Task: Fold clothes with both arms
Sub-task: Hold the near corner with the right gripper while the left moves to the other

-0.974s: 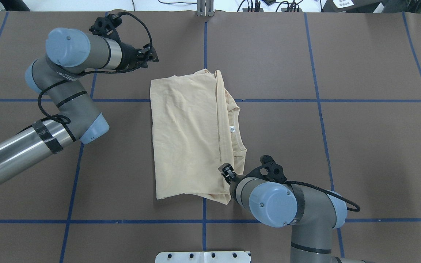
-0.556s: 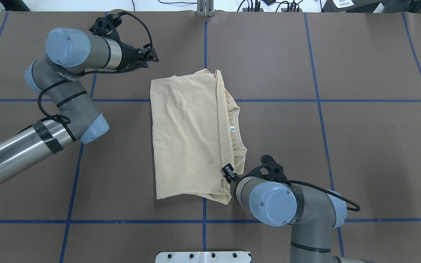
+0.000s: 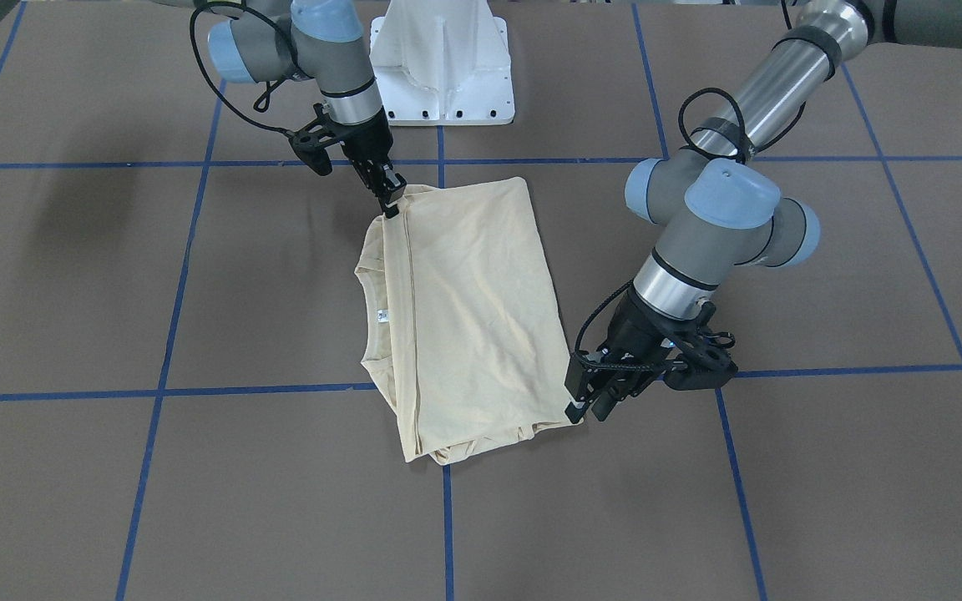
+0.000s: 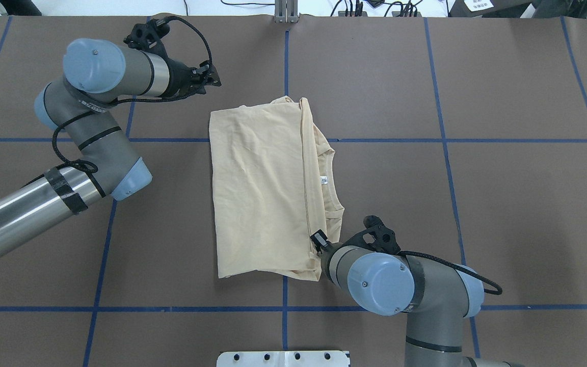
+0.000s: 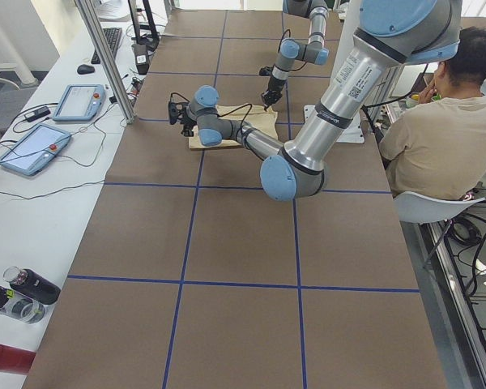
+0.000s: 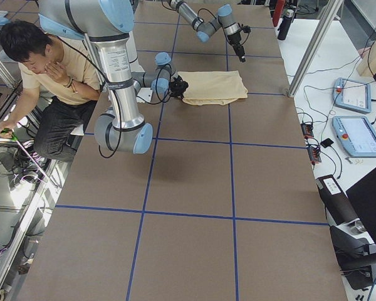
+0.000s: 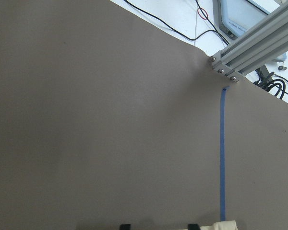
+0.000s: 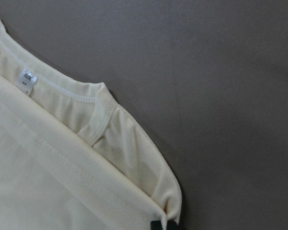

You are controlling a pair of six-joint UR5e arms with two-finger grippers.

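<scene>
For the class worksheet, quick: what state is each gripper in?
Left gripper: open, holding nothing.
Right gripper: closed on the shirt edge.

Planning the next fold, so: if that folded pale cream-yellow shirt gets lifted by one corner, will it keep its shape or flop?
The pale cream-yellow cloth shirt will probably flop: it lies thin and wrinkled. Its folded layers look loose, so a one-corner lift would likely open them. Pushed, it would likely bunch.
</scene>
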